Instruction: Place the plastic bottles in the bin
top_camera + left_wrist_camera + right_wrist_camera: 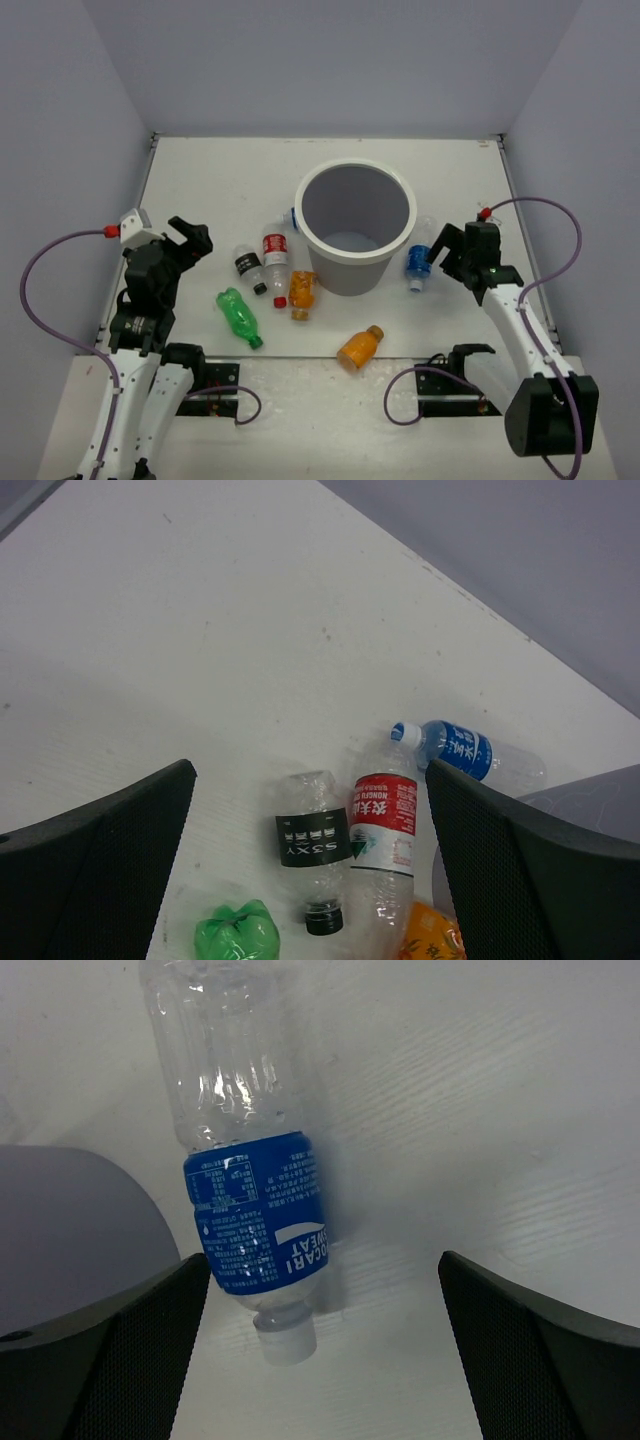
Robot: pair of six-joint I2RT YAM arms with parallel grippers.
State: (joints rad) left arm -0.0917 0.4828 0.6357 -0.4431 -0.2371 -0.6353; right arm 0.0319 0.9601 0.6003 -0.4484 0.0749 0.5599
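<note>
Wide-open, empty right gripper (325, 1360) over blue-label bottle (258, 1225) — lying between fingers, nearer bin-side finger, cap toward camera, bin (70, 1220) wall just beyond that finger. Best done: lower straight, centre on label band, close across body, keep clear of bin wall. Wide-open, empty left gripper (310, 865) too — black-label bottle (315, 845) and red-label bottle (385, 835) side by side on the table, well beyond the fingers. Legible: "SWEAT" on blue; "53XY" on black; white Chinese characters on red.

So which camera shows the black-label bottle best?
The left wrist view: the black-label bottle shows larger, label and cap clear. The top view shows it small; the right wrist view misses it.
</note>
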